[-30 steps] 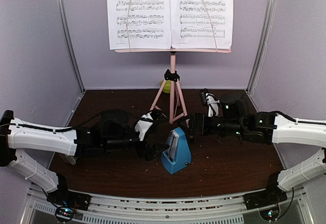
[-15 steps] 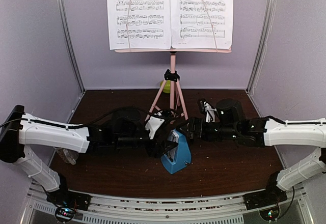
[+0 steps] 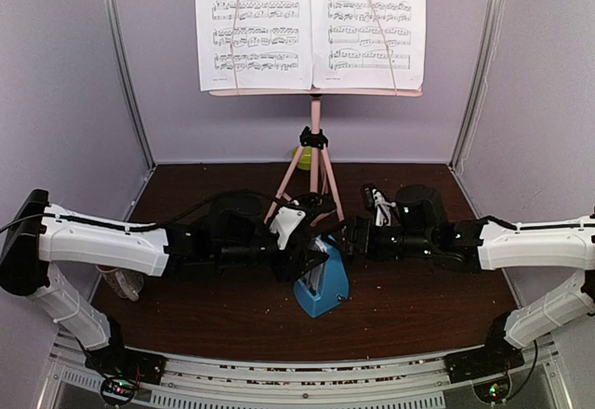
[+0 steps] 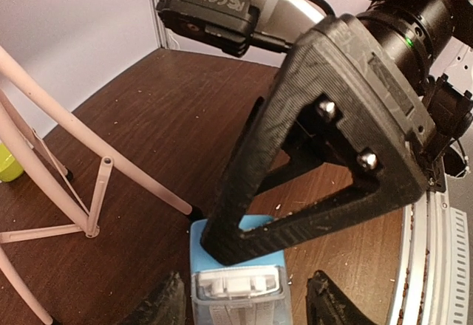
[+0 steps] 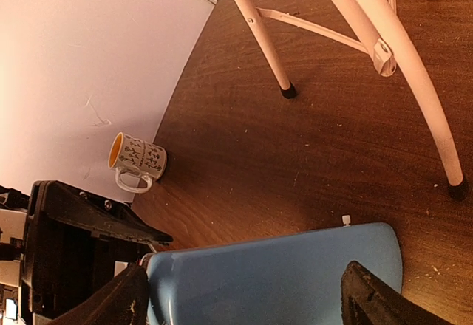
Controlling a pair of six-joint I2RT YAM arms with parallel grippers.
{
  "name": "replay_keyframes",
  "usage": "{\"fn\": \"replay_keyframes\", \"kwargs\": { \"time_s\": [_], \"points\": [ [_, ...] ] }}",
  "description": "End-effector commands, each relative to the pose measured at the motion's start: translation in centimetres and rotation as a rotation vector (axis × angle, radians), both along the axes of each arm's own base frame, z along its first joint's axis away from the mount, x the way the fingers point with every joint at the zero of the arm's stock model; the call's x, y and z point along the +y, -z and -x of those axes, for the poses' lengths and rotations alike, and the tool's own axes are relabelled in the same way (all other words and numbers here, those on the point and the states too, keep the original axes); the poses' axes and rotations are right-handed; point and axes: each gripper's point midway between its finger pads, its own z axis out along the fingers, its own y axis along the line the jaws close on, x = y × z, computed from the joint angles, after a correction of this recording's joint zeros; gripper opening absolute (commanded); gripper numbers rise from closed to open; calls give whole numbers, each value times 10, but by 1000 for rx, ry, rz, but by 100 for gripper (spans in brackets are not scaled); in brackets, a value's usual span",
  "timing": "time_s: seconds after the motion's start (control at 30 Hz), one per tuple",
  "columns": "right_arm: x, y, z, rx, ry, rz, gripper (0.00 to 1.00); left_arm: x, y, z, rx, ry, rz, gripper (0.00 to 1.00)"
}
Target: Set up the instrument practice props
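The blue pyramid metronome stands upright on the brown table, in front of the pink music stand. Two sheet-music pages rest on the stand's desk. My left gripper is open. In the left wrist view its fingers straddle the metronome's top with a gap on each side. My right gripper is open at the metronome's back. In the right wrist view its wide-spread fingers frame the blue body. One right finger rests against the metronome.
The stand's tripod legs spread just behind the metronome. A cream mug with orange inside sits by the left wall. A lime-green bowl lies behind the stand. Grey walls close in the left, back and right.
Both arms have moved at the metronome: the left gripper moved right onto its top, the right gripper moved down at its back. The metronome has stayed in place.
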Motion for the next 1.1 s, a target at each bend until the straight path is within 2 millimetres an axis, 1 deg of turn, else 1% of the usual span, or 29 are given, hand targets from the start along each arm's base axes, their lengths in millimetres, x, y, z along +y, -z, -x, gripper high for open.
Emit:
{"fn": "replay_keyframes", "kwargs": {
  "time_s": [0.0,0.17,0.43,0.5,0.57,0.67,0.87,1.0,1.07],
  "points": [
    [-8,23,4,27,-5,61,89,-8,-18,-11,-17,-30,50,53],
    [-15,38,6,28,-3,104,89,-1,-12,-11,-13,-47,31,42],
    [-26,69,10,55,-11,227,89,15,-4,2,-29,-9,0,27],
    [-28,73,11,56,-12,240,89,17,-4,5,-37,6,-1,20],
    [-29,76,11,56,-13,246,90,19,-6,7,-47,10,3,16],
    [-31,80,12,59,-13,257,90,21,-7,6,-56,8,1,14],
    [-32,83,13,57,-17,268,90,19,-6,6,-54,14,-6,13],
    [-29,77,14,41,-39,251,90,13,-1,2,-54,12,-24,12],
    [-30,78,15,44,-41,258,90,8,-2,-1,-55,6,-24,12]
  ]
}}
